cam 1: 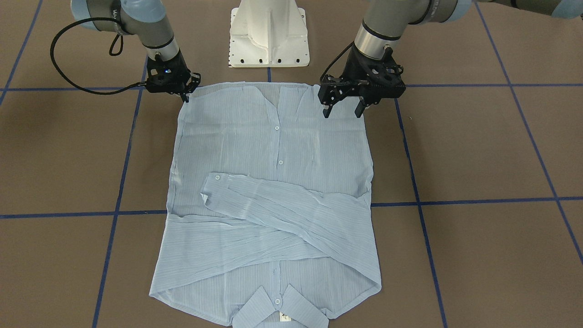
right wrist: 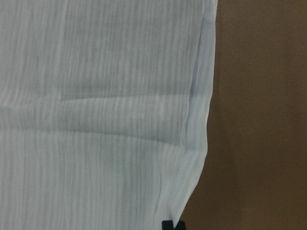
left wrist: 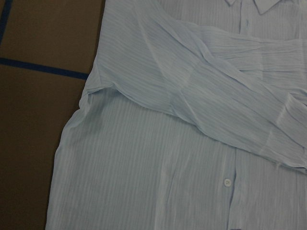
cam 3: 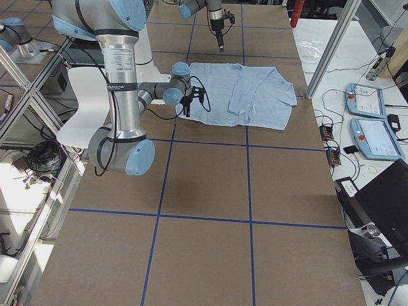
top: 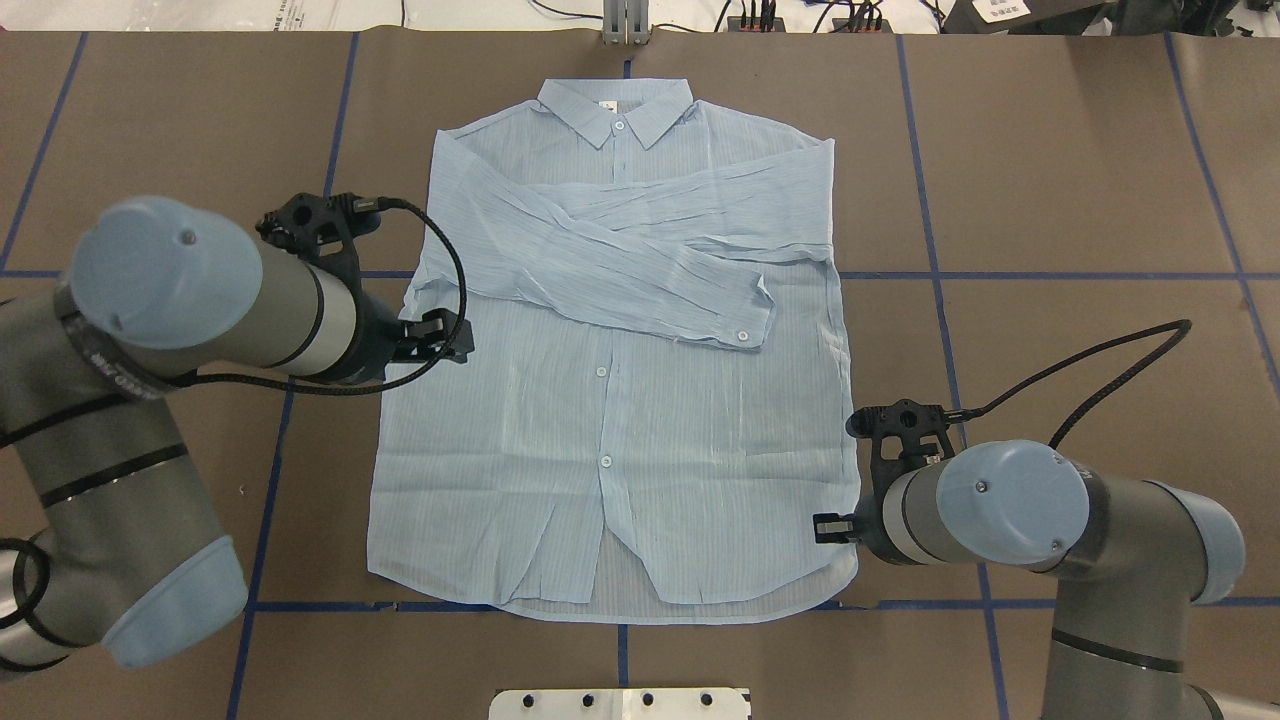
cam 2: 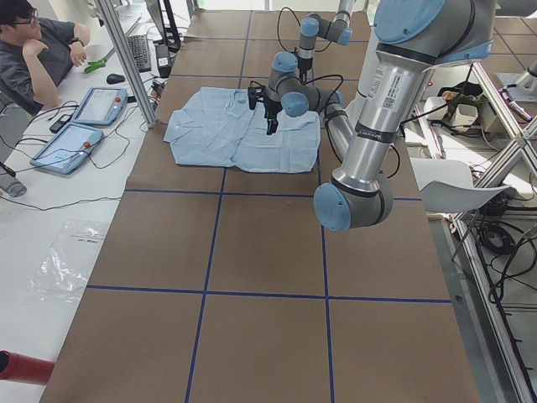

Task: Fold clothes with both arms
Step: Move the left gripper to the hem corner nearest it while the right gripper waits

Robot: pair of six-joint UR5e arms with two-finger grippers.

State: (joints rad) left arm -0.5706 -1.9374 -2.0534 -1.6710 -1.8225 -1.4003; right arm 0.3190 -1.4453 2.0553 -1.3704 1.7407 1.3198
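The pale-blue shirt [cam 1: 273, 150] lies flat, front up, on the brown table, with both sleeves crossed over the chest and the collar [top: 615, 112] far from me. My left gripper [cam 1: 342, 110] is open and empty, and hangs above the shirt's left side; its wrist view shows the armpit and sleeve [left wrist: 192, 91] from above. My right gripper [cam 1: 186, 95] is low at the hem's right corner. In the right wrist view [right wrist: 168, 225] its black tip sits on the pinched shirt edge [right wrist: 199, 143], so it looks shut on the fabric.
The white pedestal base [cam 1: 268, 34] stands just behind the hem. Blue tape lines [top: 940, 275] cross the table. An operator [cam 2: 42, 50], tablets [cam 2: 84, 117] and a metal post [cam 2: 126, 59] are past the collar side of the table.
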